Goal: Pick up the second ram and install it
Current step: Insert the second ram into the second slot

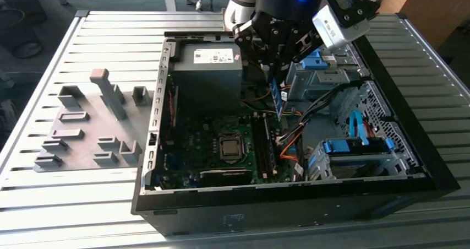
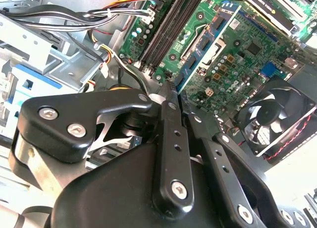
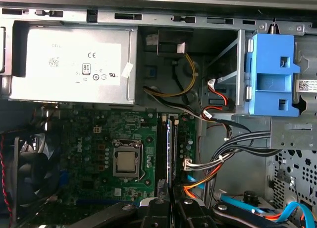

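— Ribbed grey metal table [image 1: 88,34] is carrying an open black computer case [image 1: 411,166] lying on its side; a grey tray of plastic holder blocks [image 1: 88,133] is sitting just beside the case, toward the exterior view's left.

— Where is the gripper hanging?

— The gripper [image 1: 278,67] is hovering over the case interior, beside the grey power supply [image 1: 209,67] and above the green motherboard [image 1: 220,144]. Its black fingers [image 2: 171,139] are pressing together on the second ram [image 1: 277,95], a thin blue stick hanging upright from between them.

— And the stick relative to the motherboard?

— In the exterior view its lower end is pointing down toward the long black memory slots [image 1: 266,144] lying beside the CPU socket [image 1: 230,147]. In the second wrist view a blue edge of the stick [image 2: 203,54] is running out from the fingertips toward those slots [image 2: 171,27]. Whether it is touching a slot, I cannot tell.

— Anything else near the motherboard?

— A black fan [image 2: 270,121] is sitting at its edge, bundled cables [image 3: 233,143] are running alongside it, and a bright blue drive-bay latch [image 3: 270,74] is standing beyond the cables.
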Tool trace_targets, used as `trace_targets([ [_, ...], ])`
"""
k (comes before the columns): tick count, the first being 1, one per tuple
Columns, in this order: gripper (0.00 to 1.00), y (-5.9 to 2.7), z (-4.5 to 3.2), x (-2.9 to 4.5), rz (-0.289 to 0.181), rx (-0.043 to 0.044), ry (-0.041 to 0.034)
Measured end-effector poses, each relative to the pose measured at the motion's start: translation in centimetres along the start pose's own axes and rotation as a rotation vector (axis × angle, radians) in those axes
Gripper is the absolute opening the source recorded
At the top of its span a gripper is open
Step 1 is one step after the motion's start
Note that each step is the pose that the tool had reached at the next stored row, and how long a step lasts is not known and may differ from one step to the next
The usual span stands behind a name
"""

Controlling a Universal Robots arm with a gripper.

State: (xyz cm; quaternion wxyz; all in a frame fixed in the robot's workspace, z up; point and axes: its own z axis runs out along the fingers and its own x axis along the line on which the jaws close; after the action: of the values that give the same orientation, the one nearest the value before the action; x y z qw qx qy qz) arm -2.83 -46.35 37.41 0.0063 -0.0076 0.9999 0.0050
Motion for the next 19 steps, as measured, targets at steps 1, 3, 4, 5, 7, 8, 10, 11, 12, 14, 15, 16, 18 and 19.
trace_targets([
  [1,0.14,0.0,0.0,0.0,0.0,0.0,0.0],
  [3,0.14,0.0,0.01,0.0,0.0,0.0001,0.0001],
  [4,0.14,0.0,0.09,0.0,0.0,-0.0003,-0.0001],
  [5,0.14,0.0,0.17,0.0,0.0,-0.0002,-0.0001],
  [7,0.14,-0.04,0.37,0.0,0.0,-0.0001,0.0],
  [8,0.14,-0.1,0.49,0.0,0.0,-0.0001,0.0],
  [10,0.14,-0.19,0.79,0.01,0.0,-0.0001,0.0],
  [11,0.14,-0.22,0.89,0.01,0.0,-0.0001,0.0],
  [12,0.14,-0.23,0.93,0.01,0.0,0.0,0.0001],
  [14,0.14,-0.23,0.93,0.01,0.0,0.0001,0.0001],
  [15,0.14,-0.23,0.94,0.01,0.0,0.0,0.0],
  [16,0.14,-0.23,0.94,0.01,0.0,0.0001,0.0001],
  [18,0.14,-0.23,0.94,0.01,0.0,0.0001,0.0],
  [19,0.14,-0.23,0.94,0.01,0.0,0.0001,0.0001],
])
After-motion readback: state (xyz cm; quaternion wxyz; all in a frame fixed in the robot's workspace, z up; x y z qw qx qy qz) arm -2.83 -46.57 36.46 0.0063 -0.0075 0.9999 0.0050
